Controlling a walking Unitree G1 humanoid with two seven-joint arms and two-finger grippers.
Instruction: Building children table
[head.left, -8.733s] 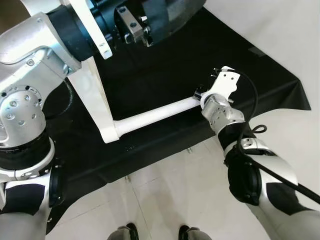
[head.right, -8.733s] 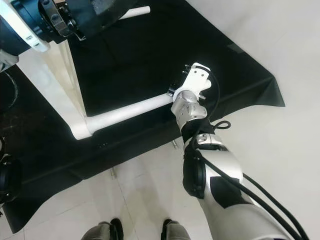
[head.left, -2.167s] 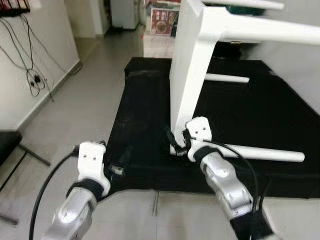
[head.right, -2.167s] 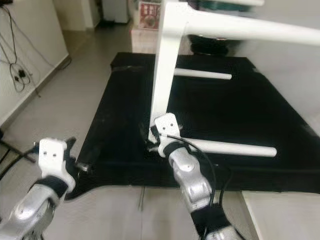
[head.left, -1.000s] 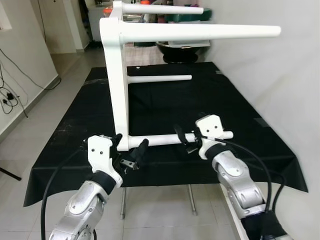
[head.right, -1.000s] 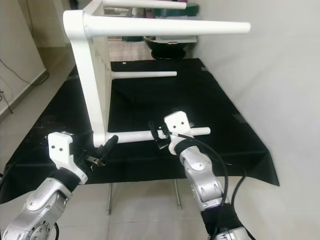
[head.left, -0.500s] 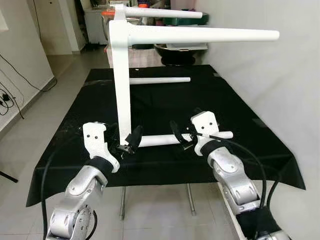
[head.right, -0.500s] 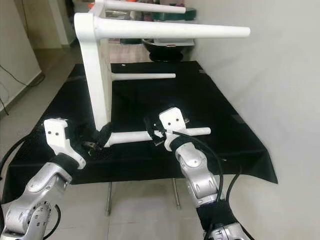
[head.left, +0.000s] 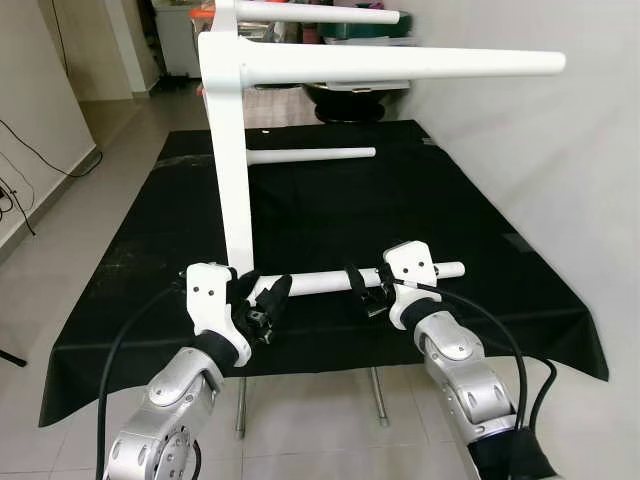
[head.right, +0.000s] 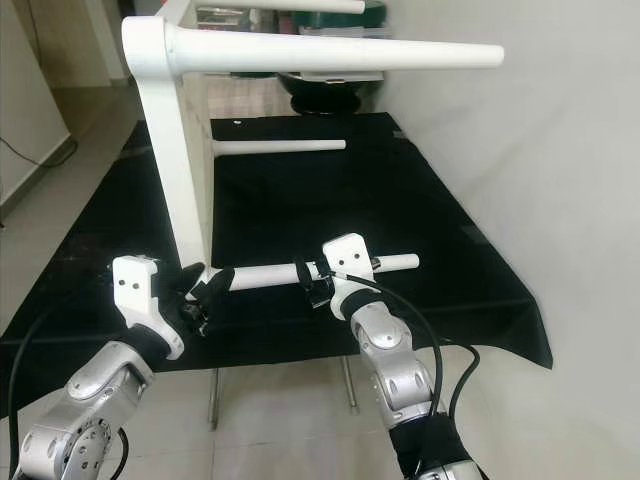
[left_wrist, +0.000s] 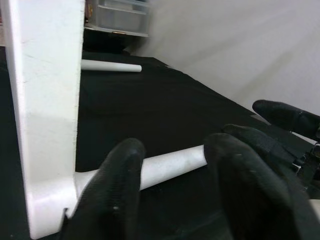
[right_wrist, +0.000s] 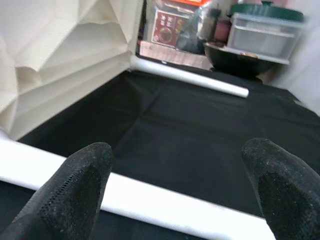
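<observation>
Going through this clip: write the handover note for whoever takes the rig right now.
Left gripper: open, by the corner where the lower near leg joins the white table.
Right gripper: open, fingers in front of that leg further out.
Table lies on its side on the black cloth, all four legs fitted.
Left to do: grip the leg and set the table on its feet, I'd guess.

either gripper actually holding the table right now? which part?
Neither. Left gripper and right gripper are open, fingers in front of the table's lowest leg without closing on it.
</observation>
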